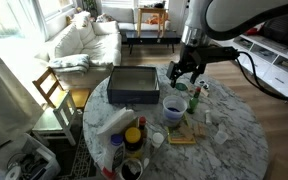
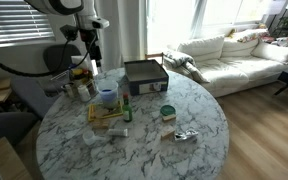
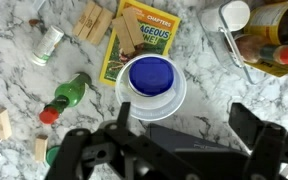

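Observation:
My gripper (image 3: 189, 125) is open and empty, with bare marble between its fingers. It hovers above the round marble table (image 1: 234, 130), as both exterior views show (image 1: 185, 72) (image 2: 92, 55). Nearest to it is a clear tub with something blue inside (image 3: 150, 78), just beyond the fingertips and apart from them; it also shows in both exterior views (image 1: 174, 105) (image 2: 107, 96). A green bottle with a red cap (image 3: 69, 95) lies to the left of the tub. A yellow book (image 3: 139, 35) lies beyond the tub.
A dark flat box (image 1: 134, 85) (image 2: 144, 75) sits on the table's far side. Wooden blocks (image 3: 92, 20), a white cup (image 3: 234, 15) and sauce bottles (image 3: 274, 50) stand near the tub. Crumpled foil (image 2: 186, 134) lies near the edge. A wooden chair (image 1: 54, 90) and a white sofa (image 1: 84, 40) stand beside the table.

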`<state>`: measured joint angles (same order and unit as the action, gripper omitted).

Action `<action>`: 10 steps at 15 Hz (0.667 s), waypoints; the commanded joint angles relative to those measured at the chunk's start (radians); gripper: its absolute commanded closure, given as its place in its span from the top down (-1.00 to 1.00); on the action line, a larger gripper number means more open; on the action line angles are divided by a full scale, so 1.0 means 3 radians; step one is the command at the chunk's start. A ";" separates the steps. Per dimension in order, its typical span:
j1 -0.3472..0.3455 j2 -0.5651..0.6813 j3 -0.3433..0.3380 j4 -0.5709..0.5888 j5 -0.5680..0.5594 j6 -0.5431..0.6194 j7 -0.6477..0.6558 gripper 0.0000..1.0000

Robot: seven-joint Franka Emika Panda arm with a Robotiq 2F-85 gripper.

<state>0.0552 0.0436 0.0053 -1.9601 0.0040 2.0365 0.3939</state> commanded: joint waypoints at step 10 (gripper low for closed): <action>-0.0008 -0.0226 0.0118 0.0022 -0.0160 -0.0282 0.0086 1.00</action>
